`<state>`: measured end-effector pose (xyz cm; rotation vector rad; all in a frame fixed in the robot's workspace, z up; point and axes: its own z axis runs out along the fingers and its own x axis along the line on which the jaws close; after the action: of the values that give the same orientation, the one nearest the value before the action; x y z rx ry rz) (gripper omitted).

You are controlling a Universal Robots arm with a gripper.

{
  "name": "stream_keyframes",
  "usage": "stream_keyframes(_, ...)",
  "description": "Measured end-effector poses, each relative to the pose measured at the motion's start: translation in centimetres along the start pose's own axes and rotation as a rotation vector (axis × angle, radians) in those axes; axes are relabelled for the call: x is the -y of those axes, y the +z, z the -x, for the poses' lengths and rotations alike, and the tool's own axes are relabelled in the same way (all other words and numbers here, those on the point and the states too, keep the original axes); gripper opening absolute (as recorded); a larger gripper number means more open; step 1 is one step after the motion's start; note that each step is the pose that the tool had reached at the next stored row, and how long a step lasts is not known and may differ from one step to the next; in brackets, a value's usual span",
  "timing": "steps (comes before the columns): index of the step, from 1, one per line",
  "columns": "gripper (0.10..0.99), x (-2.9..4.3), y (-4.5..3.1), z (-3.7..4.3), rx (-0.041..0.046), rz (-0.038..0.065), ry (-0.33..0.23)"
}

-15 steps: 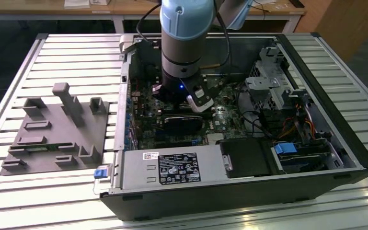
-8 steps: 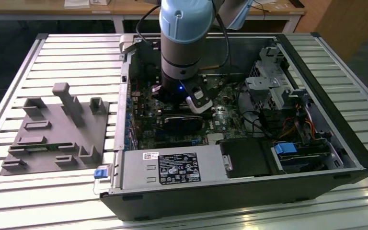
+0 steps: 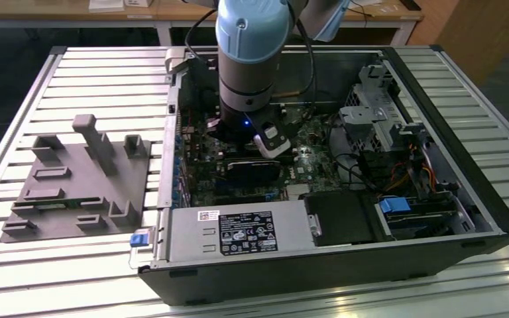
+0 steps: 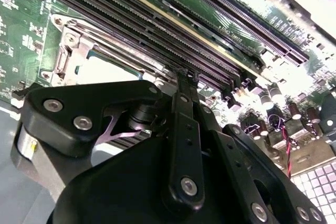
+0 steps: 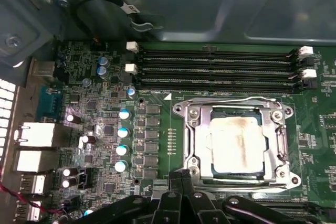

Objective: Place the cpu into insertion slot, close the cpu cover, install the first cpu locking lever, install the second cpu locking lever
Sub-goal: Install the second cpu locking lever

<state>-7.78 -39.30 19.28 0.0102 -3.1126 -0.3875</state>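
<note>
The robot arm (image 3: 247, 59) reaches down into the open computer case (image 3: 431, 192) on the slatted worktop (image 3: 77, 79). In the first wrist view, the cpu (image 5: 236, 145) lies flat in the insertion slot (image 5: 195, 145), and the cpu cover (image 5: 273, 153) is down around it, so the chip shows through the square window. The gripper (image 5: 181, 179) hangs just beside the edge of the slot. Its jaws are pressed together with nothing between them. 4 long dark memory slots (image 5: 215, 66) run beside the socket on the green board (image 5: 100, 129).
</note>
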Motion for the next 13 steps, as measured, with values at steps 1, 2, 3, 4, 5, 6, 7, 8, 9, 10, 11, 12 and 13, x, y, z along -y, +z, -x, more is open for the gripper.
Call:
stream_keyframes(1, 0.106, -0.01, 0.04, -0.04, 0.0, 0.0, 0.0)
stream_keyframes(2, 0.106, -0.02, 0.07, -0.06, -0.0002, 0.0, 0.0)
stream_keyframes(3, 0.106, -0.04, 0.11, -0.06, -0.0002, 0.0, 0.0)
stream_keyframes(4, 0.106, -0.07, 0.16, -0.06, -0.0002, 0.0, 0.0)
stream_keyframes(5, 0.106, -0.11, 0.21, -0.07, -0.0002, 0.0, 0.0)
stream_keyframes(6, 0.106, -0.13, 0.25, -0.07, -0.0002, 0.0, 0.0)
stream_keyframes(7, 0.106, -0.14, 0.26, -0.07, -0.0003, 0.0, 0.0)
stream_keyframes(8, 0.106, -0.14, 0.26, -0.1, -0.0002, 0.0, 0.0)
stream_keyframes(9, 0.106, -0.14, 0.26, -0.11, -0.0003, 0.001, 0.0)
stream_keyframes(10, 0.106, -0.15, 0.24, -0.12, -0.0002, 0.001, 0.0)
stream_keyframes(11, 0.106, -0.16, 0.17, -0.12, -0.0001, 0.002, 0.0)
stream_keyframes(12, 0.106, -0.19, 0.08, -0.12, -0.0001, 0.002, 0.0)
stream_keyframes(13, 0.106, -0.23, -0.02, -0.12, 0.0003, 0.004, 0.0)
